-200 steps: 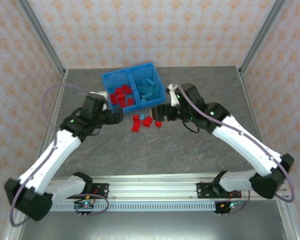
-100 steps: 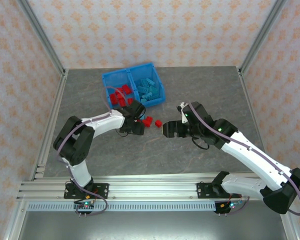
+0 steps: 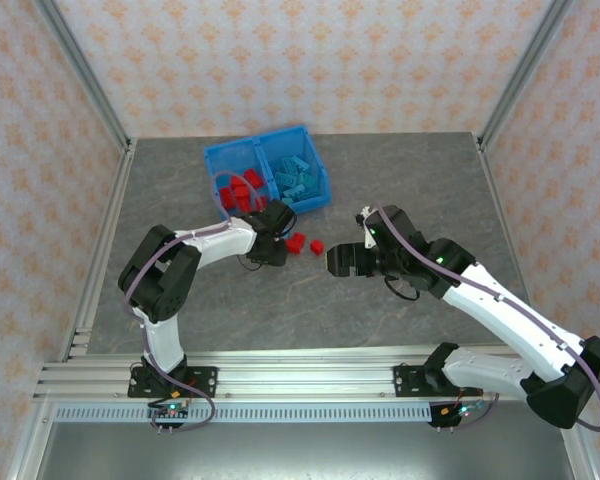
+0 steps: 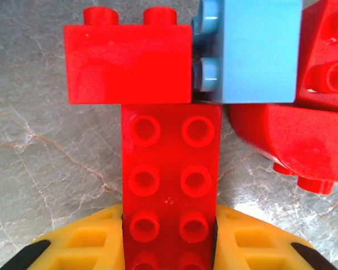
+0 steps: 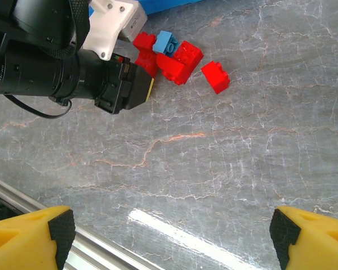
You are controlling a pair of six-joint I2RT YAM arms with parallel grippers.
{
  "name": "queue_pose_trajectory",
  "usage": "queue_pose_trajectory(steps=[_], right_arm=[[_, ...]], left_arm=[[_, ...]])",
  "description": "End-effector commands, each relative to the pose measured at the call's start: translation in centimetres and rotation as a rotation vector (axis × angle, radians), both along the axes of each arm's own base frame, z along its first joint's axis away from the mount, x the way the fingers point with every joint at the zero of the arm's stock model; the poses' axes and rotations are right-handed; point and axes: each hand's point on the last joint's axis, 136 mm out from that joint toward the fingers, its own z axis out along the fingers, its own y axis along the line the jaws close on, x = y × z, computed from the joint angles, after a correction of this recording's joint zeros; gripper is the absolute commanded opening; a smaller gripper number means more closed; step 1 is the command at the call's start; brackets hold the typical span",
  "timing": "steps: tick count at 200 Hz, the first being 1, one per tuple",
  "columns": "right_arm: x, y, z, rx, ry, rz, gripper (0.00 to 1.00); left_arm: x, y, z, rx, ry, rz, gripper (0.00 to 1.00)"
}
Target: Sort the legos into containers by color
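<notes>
My left gripper (image 4: 169,247) is shut on a red lego (image 4: 170,185) that lies studs-up between its yellow fingers (image 4: 84,242). Just beyond it sit another red lego (image 4: 128,64), a light blue lego (image 4: 259,50) and a further red one (image 4: 287,140). In the top view the left gripper (image 3: 277,240) is at this small pile (image 3: 297,242), just below the blue bin (image 3: 220,155). Its left container holds red legos (image 3: 238,190), its right container light blue ones (image 3: 298,180). My right gripper (image 3: 335,262) stands open over bare table, right of the pile, with nothing between its fingertips (image 5: 39,233).
A single red lego (image 5: 216,76) lies apart, to the right of the pile. The left arm's black wrist (image 5: 50,73) reaches across the table's left side. An aluminium rail (image 3: 310,385) runs along the near edge. Bare grey table (image 3: 410,190) stretches right of the bin.
The left arm swung down from the bin to the pile, and its jaws closed round the red lego. The right gripper drew back from the bin toward the near right, staying open.
</notes>
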Motion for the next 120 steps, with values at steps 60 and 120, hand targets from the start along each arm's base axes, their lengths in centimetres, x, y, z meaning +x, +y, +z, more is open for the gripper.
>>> queue_pose_trajectory(steps=[60, 120], right_arm=[[-1.0, -0.3, 0.0, 0.025, 0.025, -0.012, 0.91], [-0.6, -0.5, 1.8, 0.070, -0.025, -0.042, 0.91]], left_arm=[[-2.7, 0.6, 9.1, -0.032, -0.134, -0.028, 0.29], [3.3, 5.3, 19.7, 0.018, -0.369, 0.136, 0.28]])
